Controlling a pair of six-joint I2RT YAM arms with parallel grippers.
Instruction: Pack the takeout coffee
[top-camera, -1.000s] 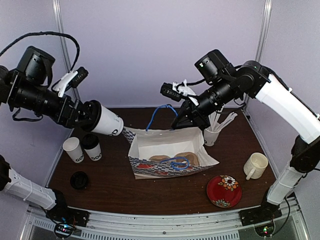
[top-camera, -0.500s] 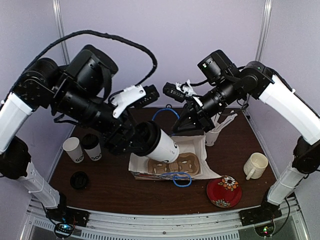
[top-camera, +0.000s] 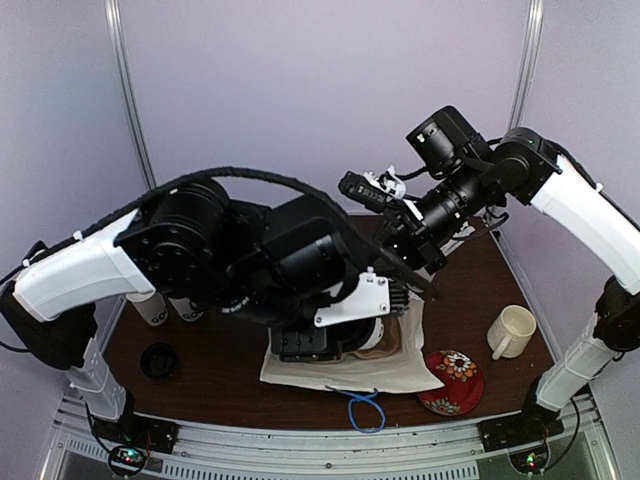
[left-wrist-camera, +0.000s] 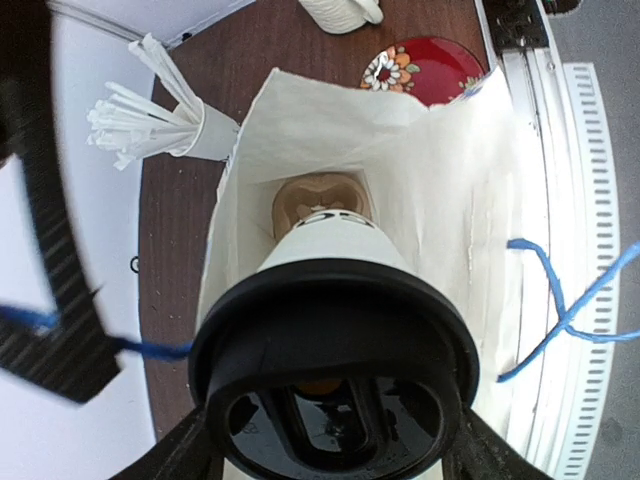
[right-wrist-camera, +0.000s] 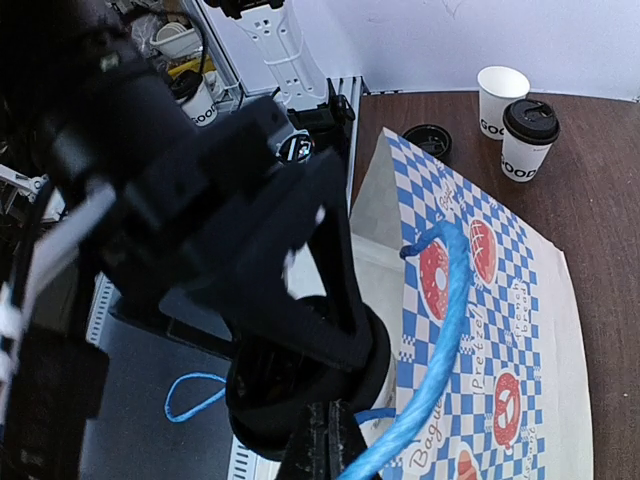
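Observation:
My left gripper (left-wrist-camera: 330, 450) is shut on a takeout coffee cup (left-wrist-camera: 325, 255), white with a black lid (left-wrist-camera: 335, 340), its fingers (left-wrist-camera: 185, 455) on either side of the rim. The cup points down into the open mouth of the white paper bag (left-wrist-camera: 455, 200), above a brown insert (left-wrist-camera: 318, 198) at the bag's bottom. In the top view the left arm (top-camera: 250, 255) hides the cup and most of the bag (top-camera: 400, 365). My right gripper (right-wrist-camera: 345, 440) is shut on the bag's blue rope handle (right-wrist-camera: 452, 320), holding up the checked bag wall (right-wrist-camera: 500, 330). Two more cups, one open (right-wrist-camera: 500, 95) and one lidded (right-wrist-camera: 528, 135), stand at the far left.
A loose black lid (top-camera: 158, 360) lies at the front left. A cup of white stirrers (left-wrist-camera: 150, 125) stands behind the bag. A cream mug (top-camera: 512, 330) and a red patterned plate (top-camera: 450, 380) sit to the right. The bag's other blue handle (top-camera: 365, 410) hangs toward the front edge.
The left arm has swung from the far left across to the bag, carrying the lidded cup down into its mouth. The right gripper kept hold of the handle and shifted slightly right.

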